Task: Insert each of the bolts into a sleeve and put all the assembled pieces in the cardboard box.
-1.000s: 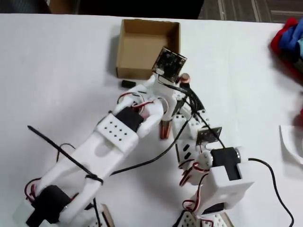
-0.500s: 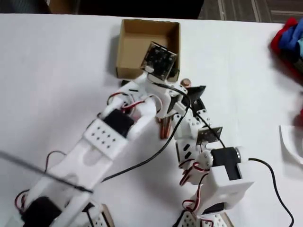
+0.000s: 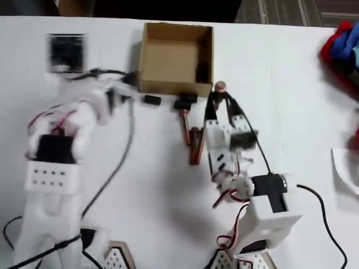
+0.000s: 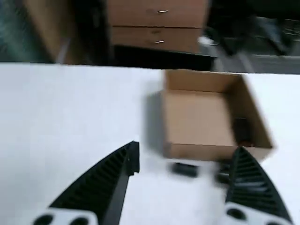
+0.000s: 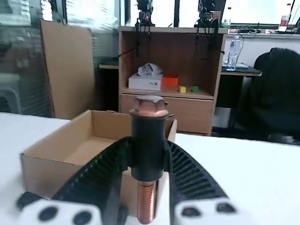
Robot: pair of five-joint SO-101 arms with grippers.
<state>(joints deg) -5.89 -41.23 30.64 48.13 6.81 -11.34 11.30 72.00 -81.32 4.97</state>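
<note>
My right gripper (image 5: pixel 147 176) is shut on a black sleeve (image 5: pixel 148 145) held upright, with a copper bolt (image 5: pixel 148 107) through it and the thread sticking out below. From above, this right gripper (image 3: pixel 217 106) stands just in front of the cardboard box (image 3: pixel 168 56), the bolt head (image 3: pixel 219 86) on top. A dark piece (image 3: pixel 202 73) lies inside the box. Three black sleeves (image 3: pixel 151 100) (image 3: pixel 185 101) lie on the table before the box, and three loose copper bolts (image 3: pixel 184 126) (image 3: pixel 194 147) beside my right gripper. My left gripper (image 4: pixel 183 187) is open, left of the box, holding nothing.
Coloured cloth (image 3: pixel 341 45) lies at the far right edge and a white object (image 3: pixel 345 168) at the right. Cables trail from both arms over the white table (image 3: pixel 291 84). Shelves and a chair stand in the room behind.
The left arm has swung away from above the right gripper, leftward to the left of the box. The right arm still holds the sleeve and bolt in place.
</note>
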